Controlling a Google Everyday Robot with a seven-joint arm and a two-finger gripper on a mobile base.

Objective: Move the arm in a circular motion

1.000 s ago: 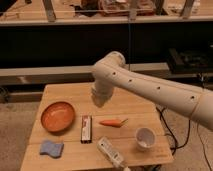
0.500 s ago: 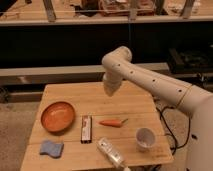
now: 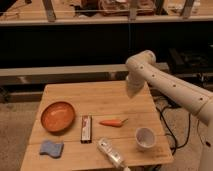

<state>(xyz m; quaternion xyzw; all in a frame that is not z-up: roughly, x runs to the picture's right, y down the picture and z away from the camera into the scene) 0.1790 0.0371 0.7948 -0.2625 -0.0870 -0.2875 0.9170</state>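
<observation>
This looks like a robotics lab or test space. A plain wooden table (image 3: 100, 100) stands on speckled carpet (image 3: 15, 130), dark cables (image 3: 167, 125) trail past its right edge, and long dark benches (image 3: 65, 45) with metal uprights (image 3: 49, 10) run behind.

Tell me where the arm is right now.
The arm reaches in from the right; its pincer hangs over the table's far right edge, above and behind the carrot and the cup.

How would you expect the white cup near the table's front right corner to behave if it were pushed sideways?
The white cup stands upright, so it would probably slide on the smooth table. A high push might tip it, and being round it could roll. The gripper, shut, hangs at the arm tip, well behind it.
</observation>
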